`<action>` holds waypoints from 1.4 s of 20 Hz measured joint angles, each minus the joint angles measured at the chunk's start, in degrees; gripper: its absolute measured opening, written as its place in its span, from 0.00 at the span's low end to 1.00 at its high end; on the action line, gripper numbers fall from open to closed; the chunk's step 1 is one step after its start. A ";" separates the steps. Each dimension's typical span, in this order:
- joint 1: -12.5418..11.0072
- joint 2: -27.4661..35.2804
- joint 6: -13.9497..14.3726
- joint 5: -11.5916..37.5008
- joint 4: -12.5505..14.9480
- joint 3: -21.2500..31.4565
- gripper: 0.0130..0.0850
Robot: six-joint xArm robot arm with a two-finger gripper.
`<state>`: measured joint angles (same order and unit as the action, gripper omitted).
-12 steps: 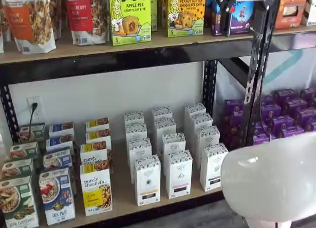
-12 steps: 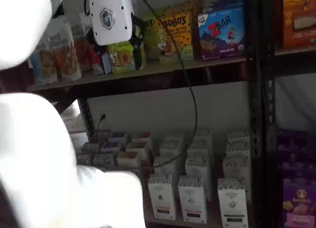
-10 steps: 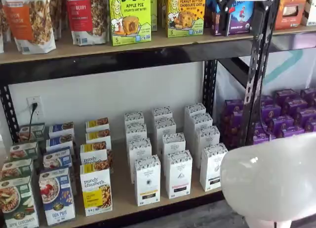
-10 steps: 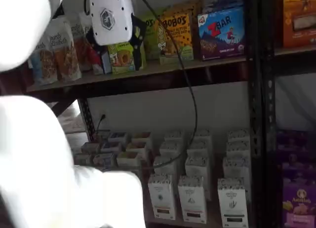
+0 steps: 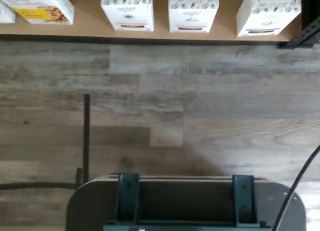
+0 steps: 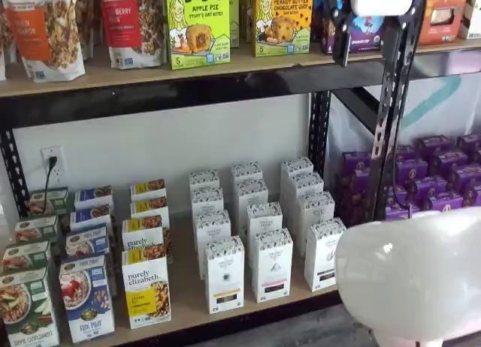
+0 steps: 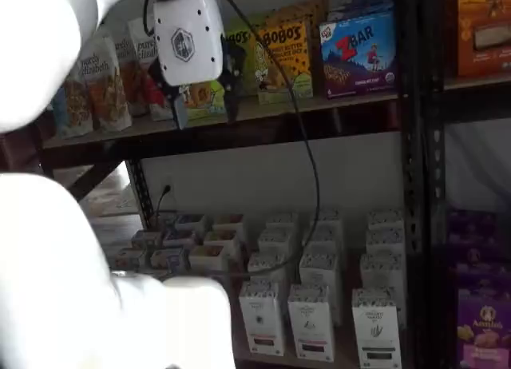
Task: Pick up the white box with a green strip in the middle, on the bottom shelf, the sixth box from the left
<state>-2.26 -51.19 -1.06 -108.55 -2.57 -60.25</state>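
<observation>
Two black fingers hang spread apart and empty, high beside the upper shelf's snack boxes. Well below, the white box stands upright at the bottom shelf front, rightmost.

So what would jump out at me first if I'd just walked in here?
Probably the big white robot arm bulging into the foreground in both shelf views. Next, its white pincer hanging open up by the top shelf, in front of the green Bobo's box. Then the neat rows of tall white cartons on the bottom shelf.
</observation>
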 joint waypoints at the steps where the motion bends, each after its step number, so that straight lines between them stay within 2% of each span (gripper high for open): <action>1: 0.22 -0.42 -0.06 1.42 0.78 1.43 1.00; 5: 0.58 -1.04 -0.16 5.95 2.45 6.40 1.00; 8: -0.90 -1.25 -1.39 10.10 1.56 10.57 1.00; 11: -1.24 -1.21 -1.77 14.74 1.35 14.96 1.00; 15: -1.87 -0.45 -2.45 19.13 -0.06 19.29 1.00; 19: -2.31 0.23 -3.29 25.80 -1.38 24.68 1.00; 25: -1.28 3.54 -2.53 35.98 -0.17 31.32 1.00; 28: -1.17 5.66 -2.24 39.44 0.77 33.43 1.00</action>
<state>-3.43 -45.53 -3.30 -69.11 -1.81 -26.82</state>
